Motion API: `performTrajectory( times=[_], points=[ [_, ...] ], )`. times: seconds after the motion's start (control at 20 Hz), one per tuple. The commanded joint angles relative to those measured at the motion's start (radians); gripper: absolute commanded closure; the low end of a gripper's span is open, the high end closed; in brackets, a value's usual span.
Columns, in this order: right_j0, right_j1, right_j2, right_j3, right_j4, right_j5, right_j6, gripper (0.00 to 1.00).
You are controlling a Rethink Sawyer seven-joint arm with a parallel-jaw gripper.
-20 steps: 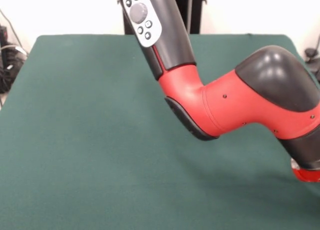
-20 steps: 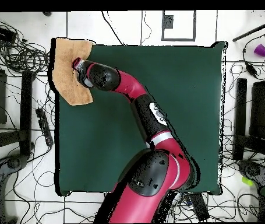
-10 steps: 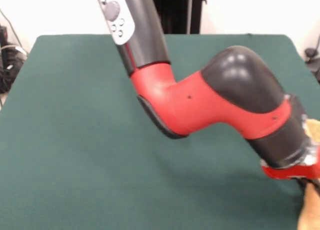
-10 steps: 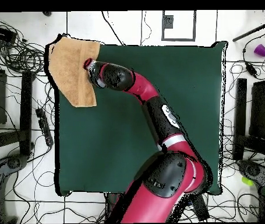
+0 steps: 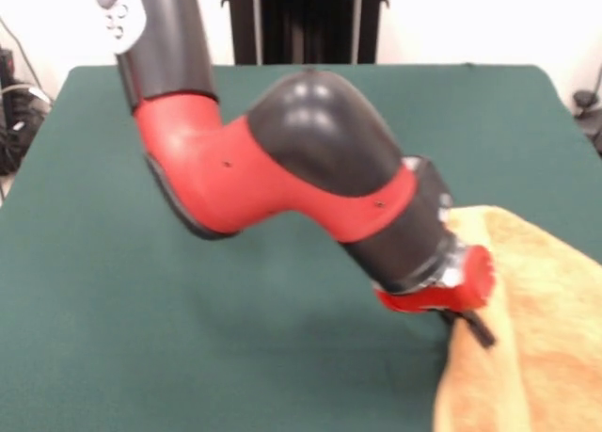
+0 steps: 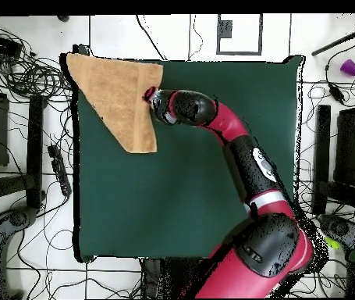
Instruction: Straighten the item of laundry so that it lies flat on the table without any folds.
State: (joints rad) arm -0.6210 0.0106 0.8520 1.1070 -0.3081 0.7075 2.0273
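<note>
Green felt table (image 5: 113, 357), cables on floor around it. Nearest in front view: orange-yellow towel (image 5: 536, 338) at table corner, part hanging past edge, one side lifted and draped. Gripper (image 5: 467, 319) at towel's raised edge; looks pinched on cloth, jaw gap hidden, so can't tell. Risk: weak pinch slips, towel drops re-folded or slides off edge.

Brightness: both views evenly and brightly lit, with no dim corners on the bench (image 5: 113, 291).
Light source: diffuse, from above; pale highlights sit on the top of the arm (image 5: 310, 103) at its black elbow shell.
Shadows: a soft, faint shadow lies on the bench under the arm; none is hard-edged.
Glare: mild sheen on the arm's glossy shells only.
Blur: in the front view the arm and the towel (image 5: 536, 328) look smeared; the bench edges stay crisp.
</note>
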Motion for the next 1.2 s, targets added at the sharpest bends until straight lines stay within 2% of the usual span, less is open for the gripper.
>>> performTrajectory(
  times=[0.05, 0.4, 0.7, 1.2],
  points=[
    [-0.067, 0.0, -0.003, 0.129, -0.093, 0.158, -0.448, 1.0],
    [-0.101, -0.018, -0.013, 0.164, -0.138, 0.166, -0.487, 1.0],
    [-0.095, -0.046, -0.042, 0.166, -0.183, 0.178, -0.517, 1.0],
    [-0.104, -0.095, -0.073, 0.142, -0.26, 0.286, -0.632, 1.0]
  ],
)
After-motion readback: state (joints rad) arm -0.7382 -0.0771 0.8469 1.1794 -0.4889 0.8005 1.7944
